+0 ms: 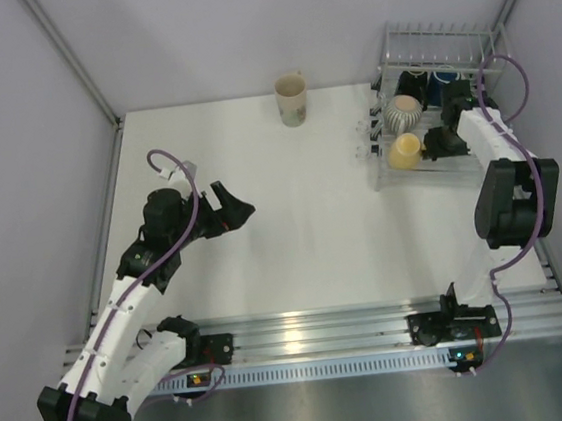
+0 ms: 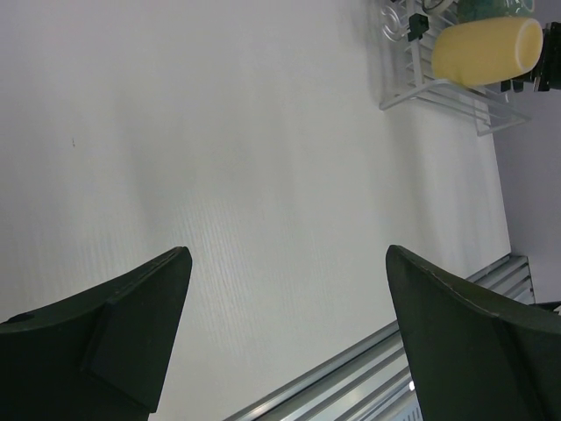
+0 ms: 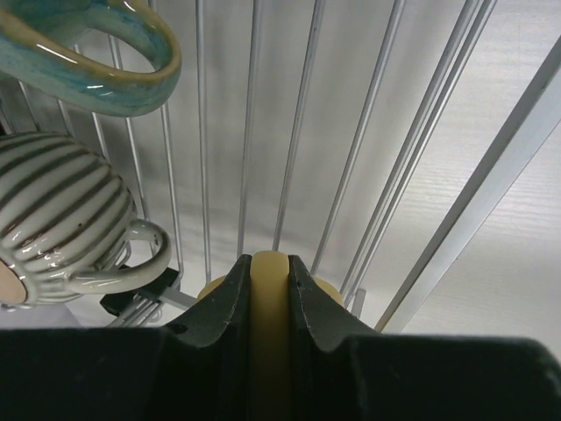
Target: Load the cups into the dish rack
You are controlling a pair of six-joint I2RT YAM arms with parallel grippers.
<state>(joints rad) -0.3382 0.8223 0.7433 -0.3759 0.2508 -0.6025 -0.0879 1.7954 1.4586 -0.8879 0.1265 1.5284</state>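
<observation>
Right jaws clamp yellow cup (image 1: 404, 150) in dish rack (image 1: 442, 37) beside ribbed cup (image 1: 403, 112); left jaws wide.

in the right wrist view, the yellow cup (image 3: 270, 303) is mostly hidden behind the fingers of the right hand (image 3: 269, 260); only a narrow strip between them and slivers at either side are seen. the teal cup (image 3: 96, 61) is cut off at 11 o'clock, the grey ribbed cup (image 3: 53, 210) at 9 o'clock. in the left wrist view, the dish rack (image 2: 456, 92) is cut off at 1 o'clock and the left hand (image 2: 287, 254) at 6 o'clock.
</observation>
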